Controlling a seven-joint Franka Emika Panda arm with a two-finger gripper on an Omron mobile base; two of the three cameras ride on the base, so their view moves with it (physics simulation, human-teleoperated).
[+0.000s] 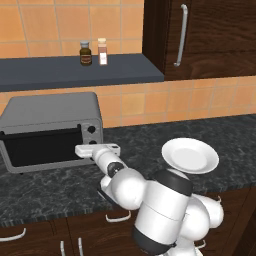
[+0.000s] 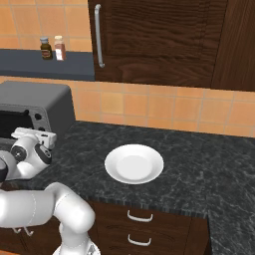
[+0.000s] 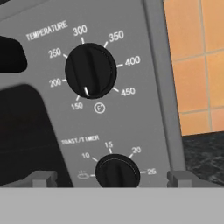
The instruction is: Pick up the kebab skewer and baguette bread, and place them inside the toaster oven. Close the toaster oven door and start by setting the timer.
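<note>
Counter: tool (image 3: 112,178) at toaster oven (image 1: 50,130)

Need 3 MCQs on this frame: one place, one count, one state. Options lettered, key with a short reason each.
1. Where does the white plate sit?
A. on the upper shelf
B. on the dark counter, right of the toaster oven
C. inside the oven

2. How many jars stand on the shelf?
A. two
B. four
C. none

3. How does the toaster oven door stand?
A. hanging fully open
B. removed
C. shut

Key: 1 B, the plate rests on the counter beside the oven. 2 A, a dark jar and a lighter one stand together. 3 C, the glass panel stands upright against the oven front, with the claw at the knobs.
</note>
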